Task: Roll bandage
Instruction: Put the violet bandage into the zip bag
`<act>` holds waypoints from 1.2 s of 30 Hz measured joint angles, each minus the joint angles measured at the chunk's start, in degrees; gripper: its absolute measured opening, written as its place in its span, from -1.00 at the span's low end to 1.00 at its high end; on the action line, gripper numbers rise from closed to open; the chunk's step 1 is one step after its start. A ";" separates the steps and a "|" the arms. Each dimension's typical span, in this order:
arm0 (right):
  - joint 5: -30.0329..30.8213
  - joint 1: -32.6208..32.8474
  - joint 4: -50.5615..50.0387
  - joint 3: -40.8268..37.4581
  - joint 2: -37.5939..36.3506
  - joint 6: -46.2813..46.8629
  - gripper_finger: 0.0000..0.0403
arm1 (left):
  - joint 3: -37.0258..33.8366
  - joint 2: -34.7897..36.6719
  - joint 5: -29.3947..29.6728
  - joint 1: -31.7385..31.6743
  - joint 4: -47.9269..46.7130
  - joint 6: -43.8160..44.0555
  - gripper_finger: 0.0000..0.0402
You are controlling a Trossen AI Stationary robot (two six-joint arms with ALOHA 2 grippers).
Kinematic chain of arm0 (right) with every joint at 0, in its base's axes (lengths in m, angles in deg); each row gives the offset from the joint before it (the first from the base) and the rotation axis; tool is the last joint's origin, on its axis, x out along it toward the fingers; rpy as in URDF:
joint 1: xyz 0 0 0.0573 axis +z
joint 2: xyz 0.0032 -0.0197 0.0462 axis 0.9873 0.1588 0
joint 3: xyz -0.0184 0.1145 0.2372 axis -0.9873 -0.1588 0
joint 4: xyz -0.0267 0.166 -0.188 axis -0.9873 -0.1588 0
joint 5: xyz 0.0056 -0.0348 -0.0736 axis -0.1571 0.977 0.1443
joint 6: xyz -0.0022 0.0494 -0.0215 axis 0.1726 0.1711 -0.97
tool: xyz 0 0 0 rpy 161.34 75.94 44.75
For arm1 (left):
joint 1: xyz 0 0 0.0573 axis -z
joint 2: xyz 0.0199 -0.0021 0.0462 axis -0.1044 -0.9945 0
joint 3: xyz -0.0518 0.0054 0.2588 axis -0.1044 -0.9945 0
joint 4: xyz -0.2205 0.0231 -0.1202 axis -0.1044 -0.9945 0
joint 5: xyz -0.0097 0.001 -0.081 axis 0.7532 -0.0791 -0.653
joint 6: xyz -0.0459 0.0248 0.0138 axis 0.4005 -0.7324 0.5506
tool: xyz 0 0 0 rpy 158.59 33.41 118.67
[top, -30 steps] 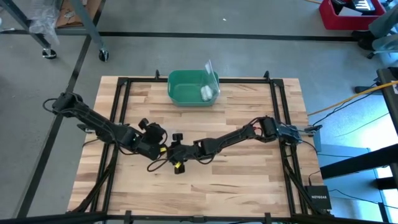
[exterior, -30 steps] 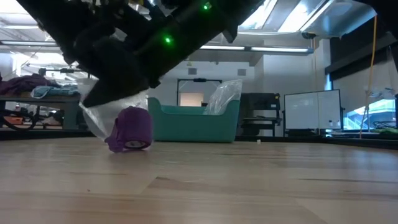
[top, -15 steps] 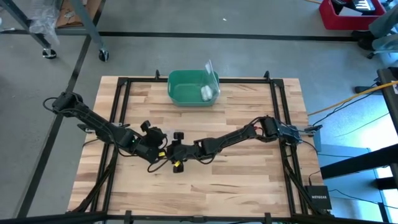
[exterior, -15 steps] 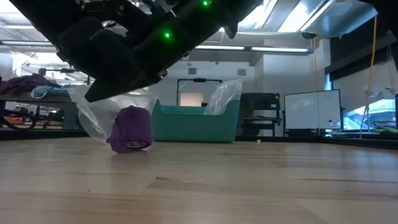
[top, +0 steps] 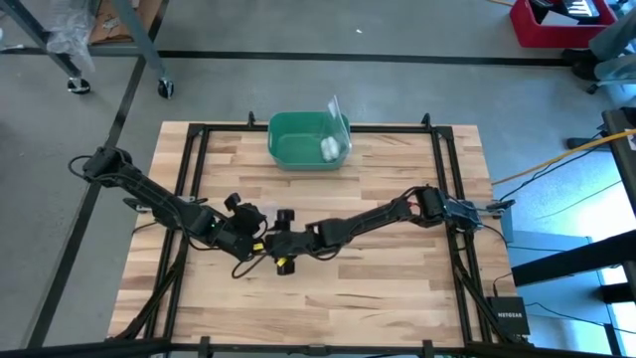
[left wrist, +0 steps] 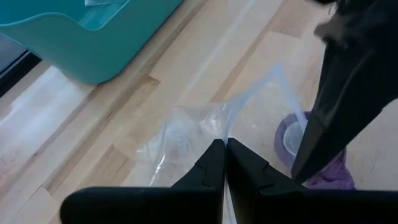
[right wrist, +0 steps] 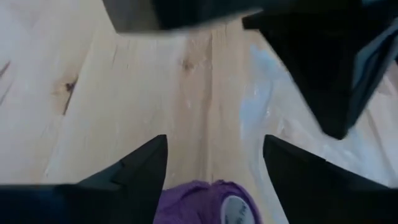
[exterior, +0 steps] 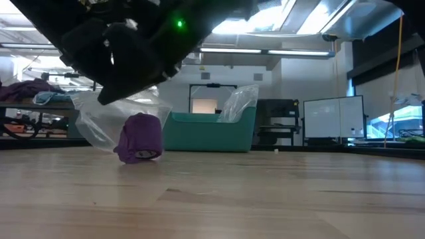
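Left pincer [left wrist: 222,163] clenched on a clear plastic bag [left wrist: 186,134]. Bandage [exterior: 141,137], a purple roll, rests on the table [exterior: 265,192] beside the bag. Right pincer [right wrist: 214,162] released, spread just above the roll.

Compared with a second ago, my right gripper [right wrist: 214,158] now has its fingers spread wide and does not touch the compact purple fabric bandage roll [exterior: 140,138], which stands on its own on the wooden table [exterior: 265,192]. In the low view the dark mass of the arms sits higher and is clear of the roll's top, where earlier it hung just above it. The crumpled clear plastic bag [exterior: 93,123] shows more fully beside the roll, spread wider and reaching farther up. In the high view my left gripper [top: 260,246] sits a little closer to the right one.
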 joint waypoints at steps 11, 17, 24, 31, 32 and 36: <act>0.59 0.47 -19.36 5.35 -1.87 -0.58 0.35 | 0.00 -0.02 0.02 0.00 -0.17 -0.02 -0.99; -2.19 2.01 -22.42 2.19 -5.34 0.27 0.35 | 0.00 -0.02 -0.07 0.00 -0.44 -0.02 -0.99; -4.05 2.71 -5.51 -6.08 -5.25 -1.41 0.35 | 0.00 -0.02 -0.35 0.00 -0.36 -0.02 -0.98; -4.66 0.44 -3.17 -8.40 -5.15 -1.63 0.35 | 0.00 -0.02 -0.38 0.00 -0.26 -0.02 -0.99; -5.83 0.16 -3.07 -8.64 -4.87 -1.47 0.35 | 0.00 -0.02 -0.38 0.00 -0.22 -0.02 -0.99; -10.73 -0.03 -4.61 -9.36 -3.25 0.63 0.33 | 0.00 -0.02 -0.39 0.00 -0.23 -0.02 -0.98</act>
